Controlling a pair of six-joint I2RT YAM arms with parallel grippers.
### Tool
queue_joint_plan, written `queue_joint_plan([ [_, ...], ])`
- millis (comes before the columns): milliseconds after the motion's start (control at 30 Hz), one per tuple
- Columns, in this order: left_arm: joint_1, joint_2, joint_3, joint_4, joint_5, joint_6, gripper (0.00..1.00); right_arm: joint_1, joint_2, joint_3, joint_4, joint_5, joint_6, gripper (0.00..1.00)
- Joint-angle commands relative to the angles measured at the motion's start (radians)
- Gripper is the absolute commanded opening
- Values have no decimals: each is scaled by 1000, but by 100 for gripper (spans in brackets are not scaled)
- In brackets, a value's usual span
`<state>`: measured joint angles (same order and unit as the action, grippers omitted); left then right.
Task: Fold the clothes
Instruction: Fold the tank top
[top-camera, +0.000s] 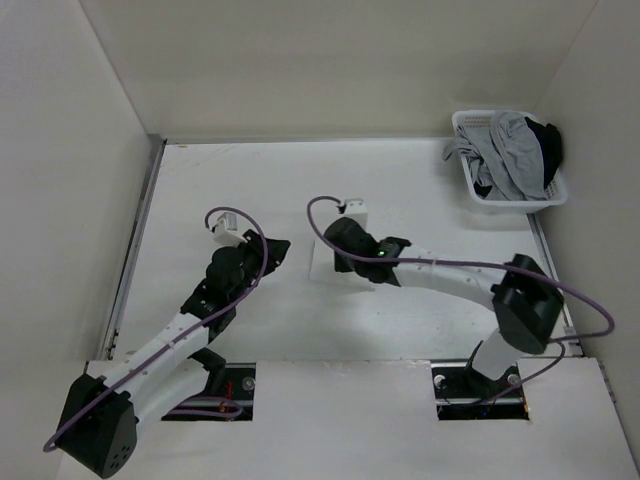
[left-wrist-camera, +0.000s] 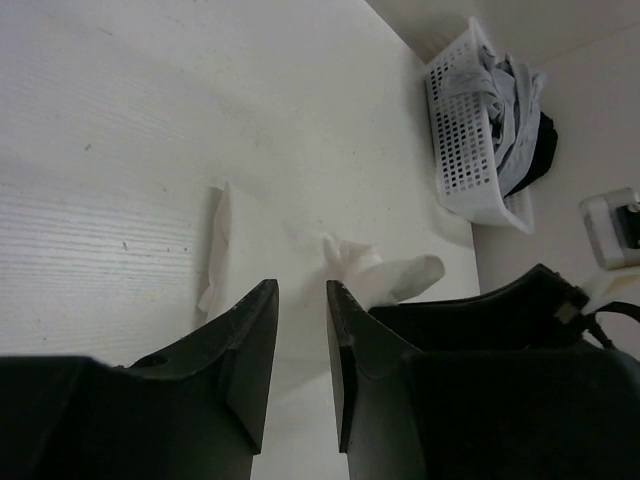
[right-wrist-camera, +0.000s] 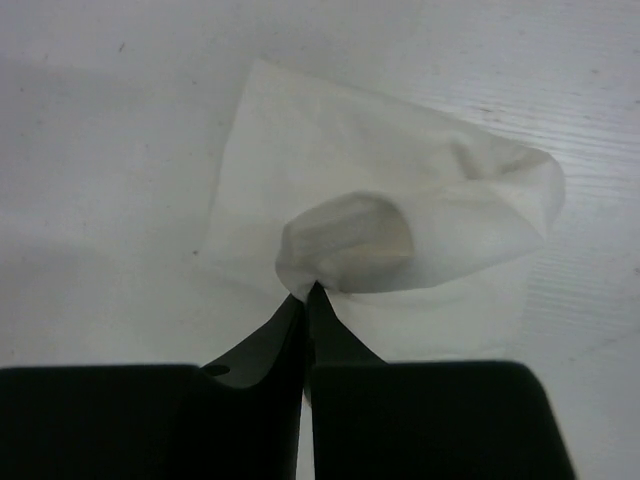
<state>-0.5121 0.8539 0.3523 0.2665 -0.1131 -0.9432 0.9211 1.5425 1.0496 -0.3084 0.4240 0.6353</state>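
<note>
One white garment, half hidden overhead, in clamped right jaws; left jaws apart.

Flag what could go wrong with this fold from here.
1. The right gripper is shut on only a small bunched bit of the garment; the thin fabric may slip out on a pull.
2. The left gripper is open and holds nothing, so a one-point pull may drag or crumple the garment rather than fold it flat.
3. The garment is almost as white as the table; in the top view its edges barely show, so a grasp could miss.
</note>
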Motion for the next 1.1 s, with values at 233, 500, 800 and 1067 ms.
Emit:
queue_joint_plan([
  [233,105,-18,-27,17,89,-2,25,129,347,372,-132,52,24,39],
  [500,-14,137,28,120,70,3,23,69,1,17,176,-16,38,32],
  [800,-228,408,80,295,-10,-6,17,-179,65,-215,696,-496,125,3],
  [1067,-202,557,70,333,-19,-14,17,-236,297,-146,839,-620,217,4],
])
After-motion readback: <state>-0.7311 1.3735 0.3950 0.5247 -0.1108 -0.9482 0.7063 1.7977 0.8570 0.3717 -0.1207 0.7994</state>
